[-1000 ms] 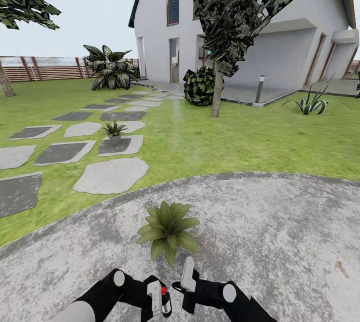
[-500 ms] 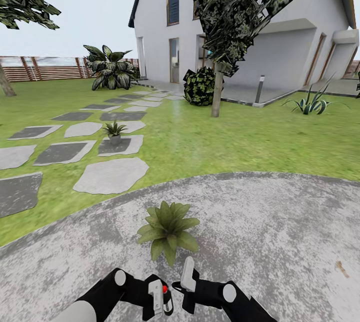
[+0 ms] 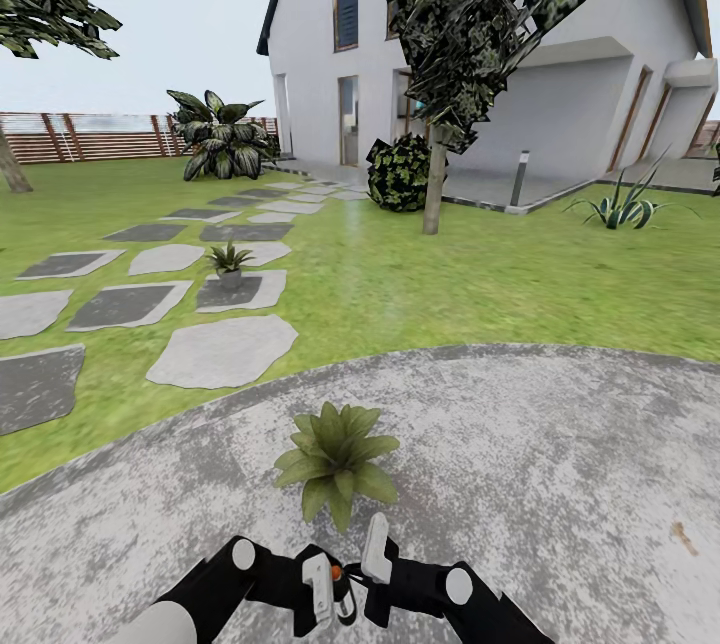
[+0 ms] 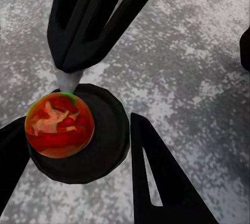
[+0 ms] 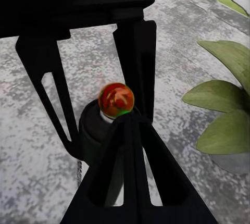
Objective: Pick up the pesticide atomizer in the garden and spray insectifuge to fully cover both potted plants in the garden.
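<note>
Left gripper [image 3: 322, 592] pinched on pesticide atomizer [image 3: 330, 586], red part [image 4: 59, 124] seen between fingers. Right gripper [image 3: 372, 564] just beside atomizer, spread or pressed cannot be told. Nearer potted plant [image 3: 335, 459] lies straight ahead of atomizer, near; second potted plant [image 3: 230, 262] well beyond it on stepping stones [image 3: 225, 349].

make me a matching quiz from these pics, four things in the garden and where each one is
Things:
1. near plant
2. far plant
3. atomizer
4. agave

Places:
A. on a stepping stone in the lawn
B. on the grass at the right, before the house
C. on the grey paved patch
D. between the two arms, just before the near plant

Pairs: 1-C, 2-A, 3-D, 4-B
</note>
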`<state>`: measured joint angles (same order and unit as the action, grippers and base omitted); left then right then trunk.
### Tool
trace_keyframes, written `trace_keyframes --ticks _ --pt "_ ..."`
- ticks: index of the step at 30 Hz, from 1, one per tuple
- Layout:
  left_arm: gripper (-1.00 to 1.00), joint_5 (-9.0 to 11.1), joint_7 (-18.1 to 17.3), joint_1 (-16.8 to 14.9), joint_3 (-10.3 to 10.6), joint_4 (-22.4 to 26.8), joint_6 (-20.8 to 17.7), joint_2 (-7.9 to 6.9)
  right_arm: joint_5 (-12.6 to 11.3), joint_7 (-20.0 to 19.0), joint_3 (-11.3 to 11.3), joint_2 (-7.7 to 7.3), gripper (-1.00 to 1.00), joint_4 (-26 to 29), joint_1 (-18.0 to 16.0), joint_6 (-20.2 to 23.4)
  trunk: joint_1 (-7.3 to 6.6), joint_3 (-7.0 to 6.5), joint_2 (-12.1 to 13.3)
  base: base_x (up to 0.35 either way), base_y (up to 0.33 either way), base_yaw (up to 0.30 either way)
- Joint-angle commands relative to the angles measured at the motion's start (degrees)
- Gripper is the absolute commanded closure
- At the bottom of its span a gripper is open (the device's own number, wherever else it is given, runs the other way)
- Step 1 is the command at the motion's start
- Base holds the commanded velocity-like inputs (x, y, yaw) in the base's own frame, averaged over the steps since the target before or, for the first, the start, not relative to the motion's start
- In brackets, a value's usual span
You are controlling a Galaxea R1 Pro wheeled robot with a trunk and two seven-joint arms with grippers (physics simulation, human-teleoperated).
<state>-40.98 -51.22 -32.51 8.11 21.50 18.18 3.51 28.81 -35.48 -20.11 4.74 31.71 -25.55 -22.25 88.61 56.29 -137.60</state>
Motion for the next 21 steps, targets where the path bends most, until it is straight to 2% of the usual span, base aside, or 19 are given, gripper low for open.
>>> trace_keyframes --ticks 1,9,10,15,21 --pt "1.0 -0.35 -0.02 -0.01 -0.03 0.08 0.28 0.01 0.58 0.06 0.07 0.01 1.0 0.02 -0.02 -0.34 -0.01 0.05 -0.02 0.0 0.0 0.0" --pt "1.0 -0.24 -0.02 -0.01 -0.02 0.04 0.28 0.01 0.59 0.06 0.07 0.01 1.0 0.02 -0.02 -0.34 -0.01 0.05 -0.02 0.0 0.0 0.0" --pt "1.0 -0.95 -0.1 0.17 0.36 -0.61 0.28 -4.28 0.59 0.06 0.07 0.01 1.0 0.0 -0.02 -0.34 -0.01 0.05 -0.02 0.0 0.0 0.0" --pt "1.0 -1.02 -0.11 0.58 0.45 -0.67 0.38 -7.88 0.55 0.06 0.07 0.01 1.0 -0.06 -0.02 -0.34 -0.01 0.05 -0.02 0.0 0.0 0.0" --pt "1.0 -1.03 -0.11 0.83 0.42 -0.74 0.63 -10.13 0.62 0.06 0.07 -0.01 1.0 -0.15 -0.02 -0.35 -0.01 0.05 -0.02 0.0 0.0 0.0"
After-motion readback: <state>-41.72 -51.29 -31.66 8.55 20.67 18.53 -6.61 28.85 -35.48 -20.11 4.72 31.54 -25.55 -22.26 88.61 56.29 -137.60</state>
